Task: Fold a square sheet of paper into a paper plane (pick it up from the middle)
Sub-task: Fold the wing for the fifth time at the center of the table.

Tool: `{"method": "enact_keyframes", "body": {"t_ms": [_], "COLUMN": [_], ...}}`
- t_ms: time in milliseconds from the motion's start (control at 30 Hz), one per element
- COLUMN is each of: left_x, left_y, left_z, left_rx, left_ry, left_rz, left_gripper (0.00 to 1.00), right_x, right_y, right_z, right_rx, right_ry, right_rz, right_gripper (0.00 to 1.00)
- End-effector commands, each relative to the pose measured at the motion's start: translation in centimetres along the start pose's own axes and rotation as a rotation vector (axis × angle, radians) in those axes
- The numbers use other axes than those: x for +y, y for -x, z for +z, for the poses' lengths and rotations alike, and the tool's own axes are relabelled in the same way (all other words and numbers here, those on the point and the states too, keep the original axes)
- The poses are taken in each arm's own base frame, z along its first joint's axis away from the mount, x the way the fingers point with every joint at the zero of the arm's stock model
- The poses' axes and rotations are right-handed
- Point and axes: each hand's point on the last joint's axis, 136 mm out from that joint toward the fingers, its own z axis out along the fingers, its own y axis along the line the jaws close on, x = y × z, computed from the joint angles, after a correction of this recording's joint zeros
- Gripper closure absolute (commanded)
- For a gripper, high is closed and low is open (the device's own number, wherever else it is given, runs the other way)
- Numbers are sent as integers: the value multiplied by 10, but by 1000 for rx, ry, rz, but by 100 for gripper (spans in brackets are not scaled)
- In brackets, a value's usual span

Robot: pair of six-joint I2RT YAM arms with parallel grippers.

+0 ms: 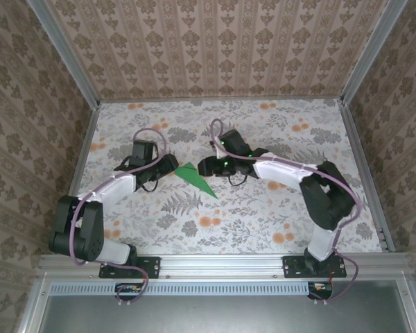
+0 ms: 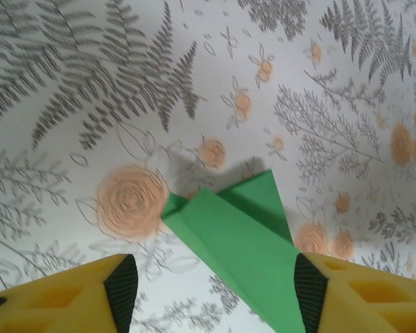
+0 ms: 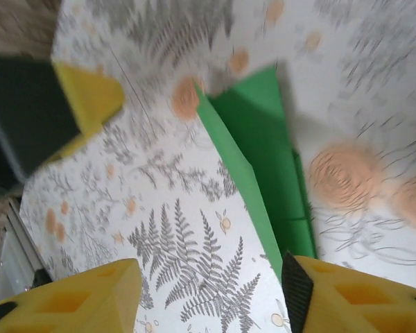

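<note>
Narrow, pointed green paper plane (image 1: 195, 177)

Soft, even light fell from above; in the overhead view the table (image 1: 263, 215) was bright, with only faint, diffuse shadows. The left wrist view was fairly sharp in the middle, and the paper plane (image 2: 239, 243) cast a soft grey shadow just beyond its far edge. The right wrist view was smeared: orange flowers (image 3: 343, 177) at its right blurred, pale areas near the top washed out.
</note>
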Motion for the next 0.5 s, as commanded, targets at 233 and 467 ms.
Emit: {"method": "enact_keyframes", "body": {"t_ms": [233, 467], "left_x": [-27, -54], "left_y": [-47, -66], "left_z": [3, 33], "left_rx": [112, 207], "left_ry": [159, 204], "left_rz": [-21, -7], "left_gripper": [14, 15], "right_x": [-90, -112], "right_y": [4, -8], "right_z": [-49, -55], "right_rx": [-145, -145], "right_ry": [-266, -311], "right_rz": [87, 131], "right_gripper": [25, 24]}}
